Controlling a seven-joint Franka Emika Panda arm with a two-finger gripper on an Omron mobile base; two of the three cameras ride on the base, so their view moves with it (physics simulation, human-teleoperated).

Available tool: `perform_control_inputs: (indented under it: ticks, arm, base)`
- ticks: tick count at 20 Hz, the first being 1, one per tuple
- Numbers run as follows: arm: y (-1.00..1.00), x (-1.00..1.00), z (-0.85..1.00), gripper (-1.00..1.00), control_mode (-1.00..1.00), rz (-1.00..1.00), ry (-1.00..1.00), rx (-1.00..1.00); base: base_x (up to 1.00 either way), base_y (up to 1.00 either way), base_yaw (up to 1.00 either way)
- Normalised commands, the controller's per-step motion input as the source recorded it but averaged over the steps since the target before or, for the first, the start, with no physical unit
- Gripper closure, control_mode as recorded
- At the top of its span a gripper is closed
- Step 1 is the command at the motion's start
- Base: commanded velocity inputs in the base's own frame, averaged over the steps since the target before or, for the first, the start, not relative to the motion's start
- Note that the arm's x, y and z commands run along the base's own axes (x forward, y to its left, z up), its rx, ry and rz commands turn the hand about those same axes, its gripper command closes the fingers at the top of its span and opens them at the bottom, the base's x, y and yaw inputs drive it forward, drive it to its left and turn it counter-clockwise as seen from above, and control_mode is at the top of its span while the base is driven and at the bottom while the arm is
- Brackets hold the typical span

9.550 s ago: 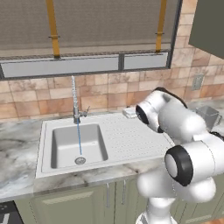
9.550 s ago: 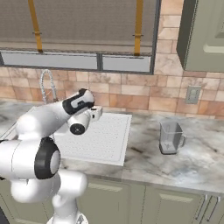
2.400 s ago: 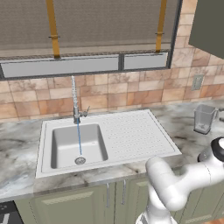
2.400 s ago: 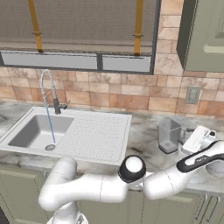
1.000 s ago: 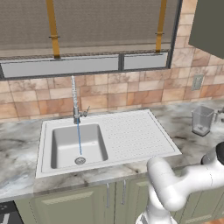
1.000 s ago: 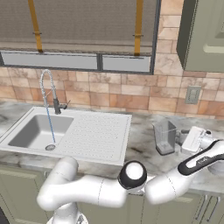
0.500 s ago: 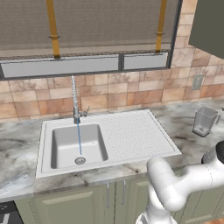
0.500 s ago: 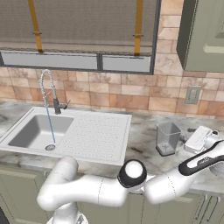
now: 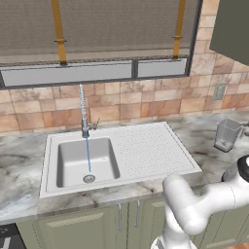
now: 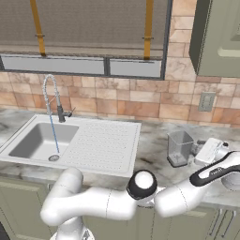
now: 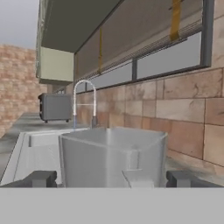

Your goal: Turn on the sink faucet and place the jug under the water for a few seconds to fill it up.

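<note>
The sink faucet (image 9: 83, 111) was already running, with the water (image 9: 88, 153) falling as a thin blue stream into the sink (image 9: 121, 153), so we judged the step in hand to be the grasp of the jug (image 10: 179, 148). It stood upright on the marble counter (image 10: 154, 140) to the right of the drainboard, well apart from the basin. In the hand view the gripper (image 11: 112, 178) had its fingers (image 11: 41, 178) spread wide, one on either side of the jug, and we could not tell whether either pad touched the glass. From the right base view the hand sat just beside the jug on its far-right side. We saw three risks. The jug tapers and looks smooth, so a closure set low or off-centre could squeeze it upward or let it rotate. The side handle could foul one finger and skew the hold. The carry back to the stream is long, and the arm was folded far to its right, so a swing could clip the faucet's tall neck or tip the jug.
</note>
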Motion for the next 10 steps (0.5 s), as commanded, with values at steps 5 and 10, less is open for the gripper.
perform_control_inputs:
  ticks: [5,10]
  arm:
    - [0.01,0.0,-0.34,-1.0,-1.0,0.1,0.0,0.0]
    - [0.32,0.0,-0.09,1.0,-1.0,0.02,0.01,-0.02]
  base:
    - [0.0,0.0,0.0]
    - [0.0,0.0,0.0]
